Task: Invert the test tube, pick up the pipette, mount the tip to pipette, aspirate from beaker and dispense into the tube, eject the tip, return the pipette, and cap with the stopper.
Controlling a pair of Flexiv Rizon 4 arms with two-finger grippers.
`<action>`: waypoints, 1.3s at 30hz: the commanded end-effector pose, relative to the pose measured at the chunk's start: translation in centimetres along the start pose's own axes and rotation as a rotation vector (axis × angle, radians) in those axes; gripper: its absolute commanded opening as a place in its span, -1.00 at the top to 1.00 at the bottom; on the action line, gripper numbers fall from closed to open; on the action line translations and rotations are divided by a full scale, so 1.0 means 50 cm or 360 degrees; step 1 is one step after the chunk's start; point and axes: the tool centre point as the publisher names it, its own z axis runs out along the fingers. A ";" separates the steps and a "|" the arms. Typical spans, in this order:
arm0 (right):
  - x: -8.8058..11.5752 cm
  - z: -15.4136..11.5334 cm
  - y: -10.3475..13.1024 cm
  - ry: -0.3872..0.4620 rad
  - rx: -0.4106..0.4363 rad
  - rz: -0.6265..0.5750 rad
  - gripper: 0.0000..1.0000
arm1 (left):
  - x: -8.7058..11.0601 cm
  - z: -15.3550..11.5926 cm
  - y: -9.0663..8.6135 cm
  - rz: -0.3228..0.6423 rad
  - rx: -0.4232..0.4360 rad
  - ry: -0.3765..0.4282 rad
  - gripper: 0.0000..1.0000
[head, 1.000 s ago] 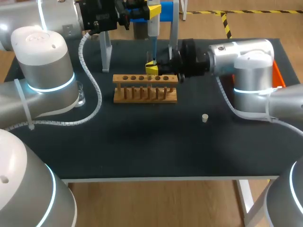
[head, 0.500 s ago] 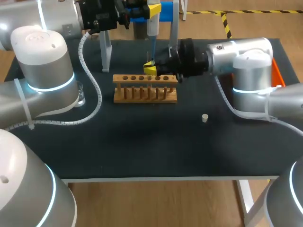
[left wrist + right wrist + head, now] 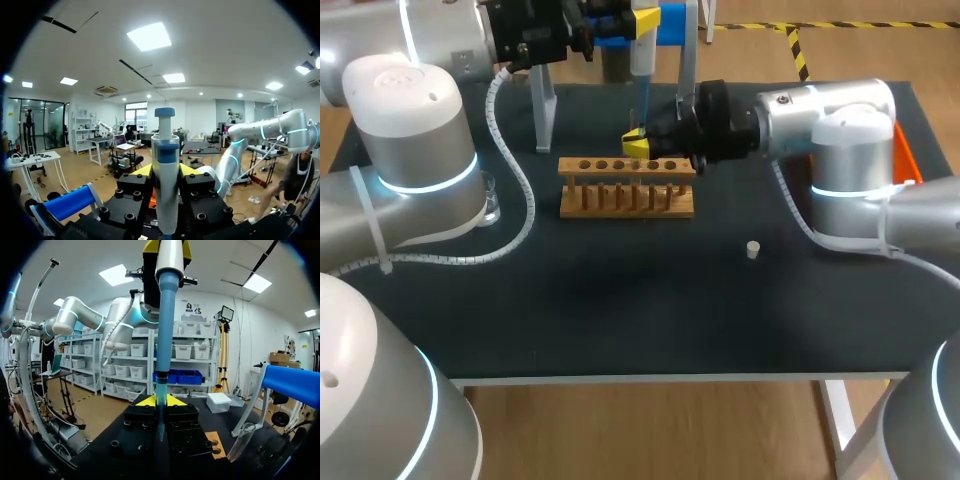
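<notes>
the black bench (image 3: 620, 320) lies broad and bare along its near edge and through the middle. the only thing on that stretch is the small pale stopper (image 3: 752, 249), standing alone right of centre and well apart from all else.

farther in, at the middle, the wooden rack (image 3: 626, 186) stands square to the near edge, its row of holes facing up. left of it the clear beaker (image 3: 491, 200) is half hidden behind my left arm; i cannot tell what is in it.

just past the rack's far rail, the right claw (image 3: 638, 145) comes in level from the right. its yellow tips are clenched on the slim clear pipette tip; the test tube stands in the rack. the blue lower end of the pipette (image 3: 644, 45) comes straight down between those fingers to the clear tip.

farthest back, the left claw (image 3: 165, 172) is clamped on the pipette's white body, plunger end up. it is high above the bench, clear of the metal legs of the stand (image 3: 545, 110) at the bench's far edge.
</notes>
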 end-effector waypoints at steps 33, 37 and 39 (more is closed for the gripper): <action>-0.009 0.000 0.055 -0.0037 -0.0049 0.0004 1.00 | 0.000 0.000 0.007 0.0000 0.0003 -0.0002 1.00; -0.012 -0.001 0.065 -0.0040 -0.0057 -0.0006 1.00 | 0.000 0.000 0.007 0.0000 0.0003 -0.0002 1.00; -0.012 -0.001 0.065 -0.0042 -0.0055 -0.0009 1.00 | 0.000 0.000 0.007 0.0000 0.0003 -0.0002 1.00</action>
